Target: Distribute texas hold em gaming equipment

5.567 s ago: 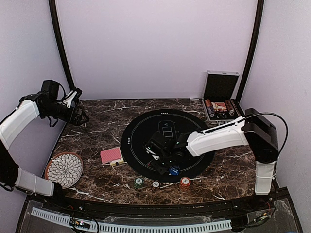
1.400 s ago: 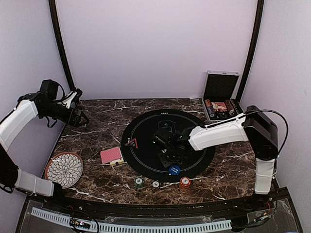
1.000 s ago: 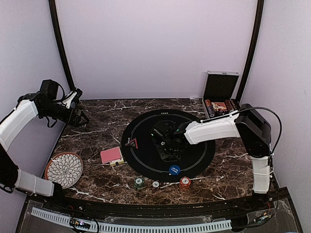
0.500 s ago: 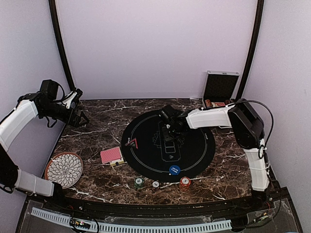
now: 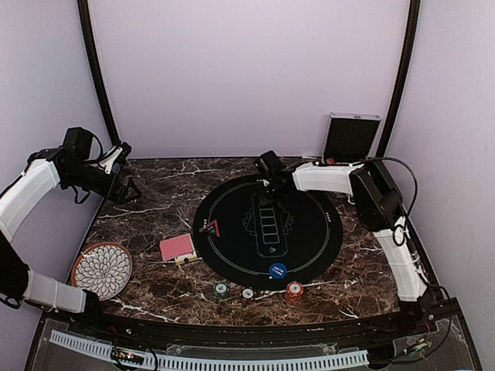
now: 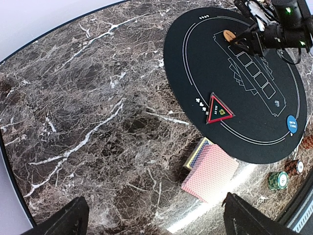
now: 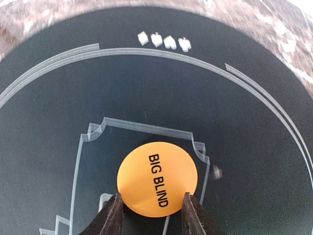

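Observation:
My right gripper (image 7: 151, 211) is shut on the edges of an orange "BIG BLIND" disc (image 7: 157, 178) and holds it low over the far end of the black round mat (image 5: 309, 232). The gripper also shows in the top view (image 5: 271, 176) and the disc in the left wrist view (image 6: 228, 35). A blue disc (image 5: 278, 270) lies at the mat's near edge. Red-backed cards (image 5: 177, 246) lie left of the mat. Green (image 5: 221, 291), black (image 5: 247, 293) and red (image 5: 294, 290) chip stacks stand in front. My left gripper (image 5: 128, 185) is open and empty, high at far left.
A red-edged triangular marker (image 5: 208, 227) lies on the mat's left edge. The open chip case (image 5: 352, 139) stands at the back right corner. A flower-patterned plate (image 5: 101, 269) sits at the near left. Dark marble table around the mat.
My right gripper has swung from the middle of the mat to its far edge. The blue disc stays at the near edge. The left arm has not moved.

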You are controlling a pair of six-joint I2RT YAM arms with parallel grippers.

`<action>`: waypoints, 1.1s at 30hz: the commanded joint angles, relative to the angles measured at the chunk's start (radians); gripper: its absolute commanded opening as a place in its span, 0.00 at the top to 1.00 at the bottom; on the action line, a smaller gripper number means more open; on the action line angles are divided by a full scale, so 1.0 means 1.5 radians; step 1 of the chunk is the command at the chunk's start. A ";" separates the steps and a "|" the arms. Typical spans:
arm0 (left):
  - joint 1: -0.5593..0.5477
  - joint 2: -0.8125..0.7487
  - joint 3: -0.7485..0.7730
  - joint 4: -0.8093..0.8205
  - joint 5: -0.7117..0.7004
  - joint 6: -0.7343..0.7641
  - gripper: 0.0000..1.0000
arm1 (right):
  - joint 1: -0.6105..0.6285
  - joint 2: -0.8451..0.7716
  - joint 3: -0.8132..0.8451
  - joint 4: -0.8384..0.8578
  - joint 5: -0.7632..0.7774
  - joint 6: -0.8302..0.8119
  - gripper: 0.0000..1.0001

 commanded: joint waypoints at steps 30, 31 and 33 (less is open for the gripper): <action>0.004 -0.006 0.020 -0.042 0.021 0.021 0.01 | 0.061 -0.198 -0.139 -0.017 -0.098 -0.112 0.13; 0.004 -0.006 0.020 -0.043 0.021 0.021 0.01 | 0.071 -0.215 -0.165 -0.024 -0.109 -0.113 0.14; 0.004 -0.006 0.020 -0.044 0.022 0.022 0.01 | 0.090 -0.246 -0.218 -0.042 -0.125 -0.116 0.16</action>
